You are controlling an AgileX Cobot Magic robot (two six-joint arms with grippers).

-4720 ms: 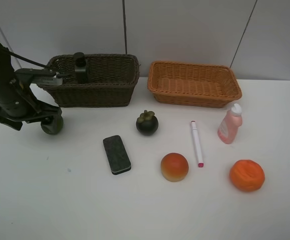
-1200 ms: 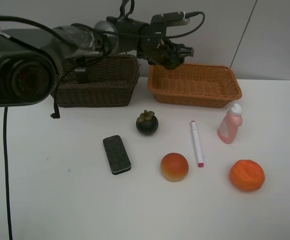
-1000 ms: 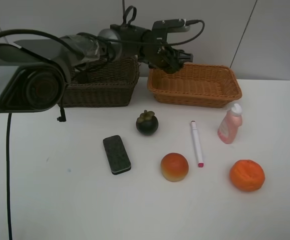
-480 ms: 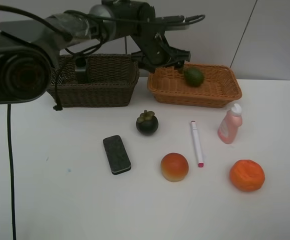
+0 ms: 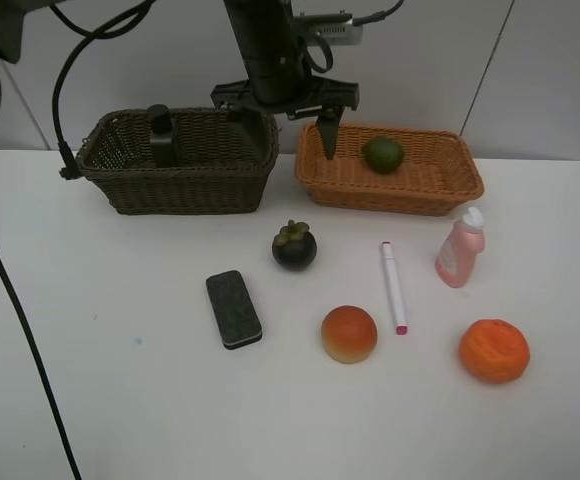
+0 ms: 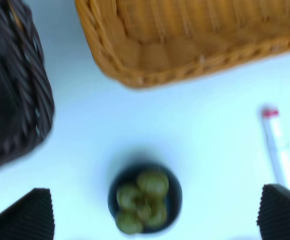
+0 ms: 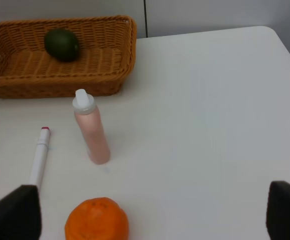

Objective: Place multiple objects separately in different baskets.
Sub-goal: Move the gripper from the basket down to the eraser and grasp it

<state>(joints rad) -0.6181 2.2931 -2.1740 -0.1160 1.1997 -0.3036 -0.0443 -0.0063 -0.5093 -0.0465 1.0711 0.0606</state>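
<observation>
Released, the green fruit (image 5: 382, 154) now lies inside the orange-tan basket (image 5: 390, 195), while the left gripper (image 5: 282, 115) has risen clear, jaws wide apart and empty. The right gripper (image 7: 150, 212) idles, jaws apart too. The pump bottle (image 5: 161, 136) stands in the dark basket (image 5: 175, 190), apparently keeping fruit separate.

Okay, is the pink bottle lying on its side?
No, the pink bottle stands upright on the white table, cap up, beside the marker.
</observation>
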